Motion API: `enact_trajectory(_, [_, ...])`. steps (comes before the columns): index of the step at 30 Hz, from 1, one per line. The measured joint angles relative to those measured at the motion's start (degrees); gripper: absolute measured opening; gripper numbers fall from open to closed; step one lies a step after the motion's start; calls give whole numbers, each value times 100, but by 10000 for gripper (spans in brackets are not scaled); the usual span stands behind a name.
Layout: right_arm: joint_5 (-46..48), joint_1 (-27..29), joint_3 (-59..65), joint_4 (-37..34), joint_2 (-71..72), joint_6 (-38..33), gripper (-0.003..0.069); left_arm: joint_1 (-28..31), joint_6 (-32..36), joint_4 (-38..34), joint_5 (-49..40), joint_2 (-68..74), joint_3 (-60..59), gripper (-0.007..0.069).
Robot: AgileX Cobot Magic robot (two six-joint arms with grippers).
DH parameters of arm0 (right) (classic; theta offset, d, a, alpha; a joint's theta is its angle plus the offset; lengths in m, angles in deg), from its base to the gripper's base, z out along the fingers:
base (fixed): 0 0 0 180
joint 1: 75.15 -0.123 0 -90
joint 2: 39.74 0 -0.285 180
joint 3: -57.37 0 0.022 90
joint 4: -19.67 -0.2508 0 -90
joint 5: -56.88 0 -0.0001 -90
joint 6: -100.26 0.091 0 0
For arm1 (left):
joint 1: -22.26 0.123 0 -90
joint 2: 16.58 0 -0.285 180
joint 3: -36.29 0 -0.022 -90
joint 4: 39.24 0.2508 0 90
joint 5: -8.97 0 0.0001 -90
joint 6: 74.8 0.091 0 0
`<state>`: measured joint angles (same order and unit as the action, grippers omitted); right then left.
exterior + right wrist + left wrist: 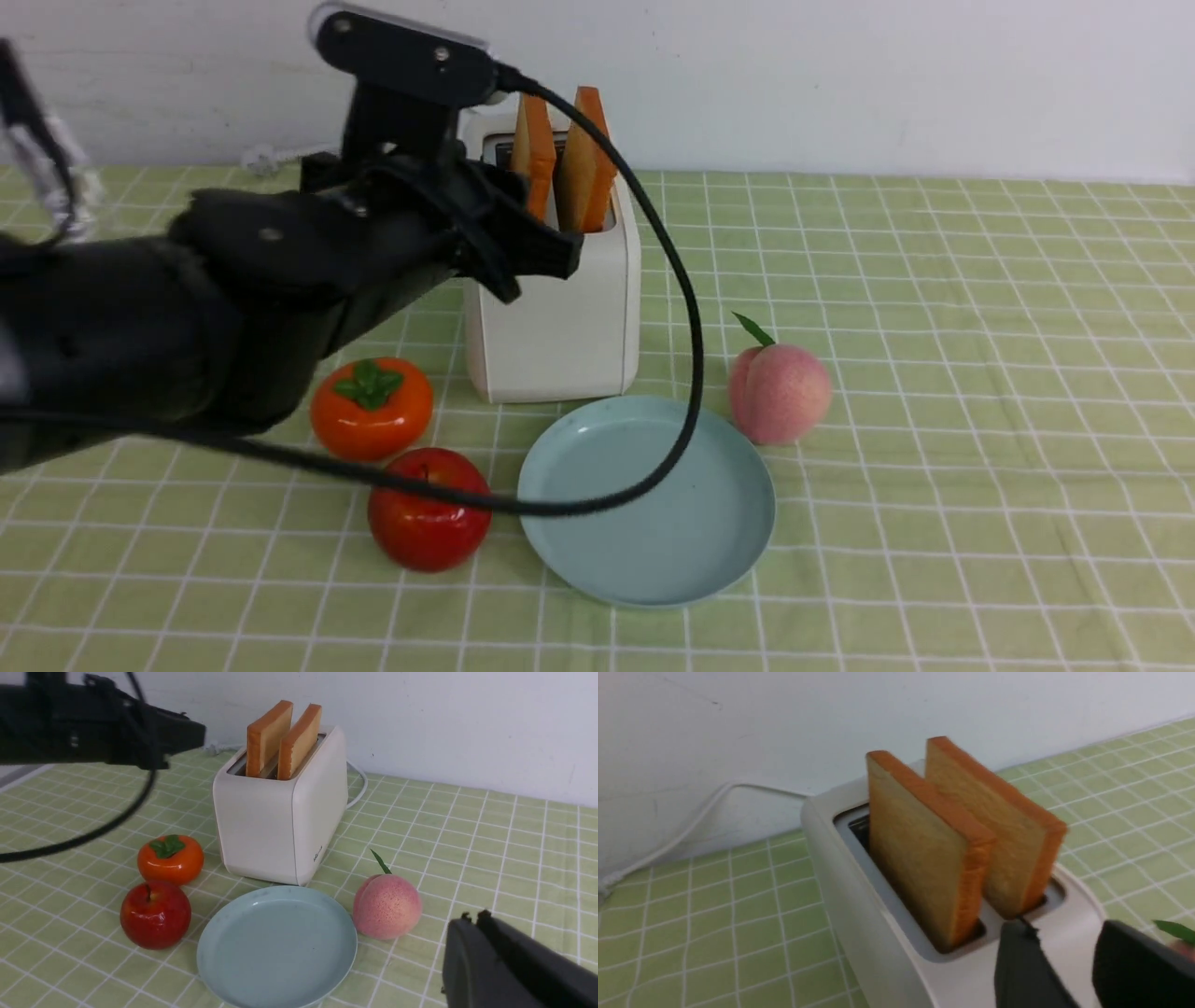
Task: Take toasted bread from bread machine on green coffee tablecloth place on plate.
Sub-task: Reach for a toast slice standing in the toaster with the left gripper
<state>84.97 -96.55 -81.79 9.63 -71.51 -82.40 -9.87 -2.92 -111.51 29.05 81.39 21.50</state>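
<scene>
Green coffee tablecloth runs back to a white wall. Toasted bread, two slices, stands upright in the slots of the bread machine, sticking well out of the top. Just in front lies the plate. A peach sits to its right, with a red apple and an orange persimmon to its left. Left gripper hovers by the machine's near top edge with fingers parted, clear of the bread. Right gripper is well apart on the peach's side, its fingers pressed together.
</scene>
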Motion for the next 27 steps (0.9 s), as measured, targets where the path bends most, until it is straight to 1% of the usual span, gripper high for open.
enact_trajectory(1, [-6, 0, -1, 0, 0, 0, 14, 0, 0, -12, 53, 305, 181, 349])
enact_trajectory(2, [-6, -8, -1, 0, 0, 0, 14, 0, -8, -11, 78, 384, 240, 372])
enact_trajectory(3, [-11, -7, -1, 0, 0, 0, 15, 0, -66, -11, 127, 636, 442, 420])
enact_trajectory(5, [-11, -7, -1, 0, 0, 0, 16, 13, -178, -13, 222, 968, 759, 463])
enact_trajectory(8, [-11, -7, -1, 0, 0, 0, 20, 149, -405, -13, 270, 1331, 1180, 481])
enact_trajectory(12, [-6, -7, -1, -65, 0, 0, 22, 424, -681, -18, 144, 1695, 1661, 472])
enact_trajectory(15, [-1, -7, -1, -111, 0, 0, 26, 589, -794, -18, -82, 1960, 1977, 444])
enact_trajectory(18, [-1, -7, -1, -111, 0, 0, 28, 617, -815, -18, -163, 2089, 2127, 423])
enact_trajectory(21, [-1, -7, -1, -111, 0, 0, 32, 617, -815, -18, -253, 2320, 2308, 367])
enact_trajectory(24, [-1, -7, -1, -111, 0, 0, 32, 617, -815, -32, -245, 2377, 2338, 286])
enact_trajectory(25, [-1, -7, -1, -111, 0, 0, 32, 617, -815, -40, -227, 2377, 2335, 272])
enact_trajectory(26, [-1, -7, -1, -111, 0, 0, 32, 617, -815, -86, -113, 2377, 2335, 204])
enact_trajectory(27, [-1, -7, -1, -111, 0, 0, 32, 617, -819, -140, -24, 2377, 2335, 158])
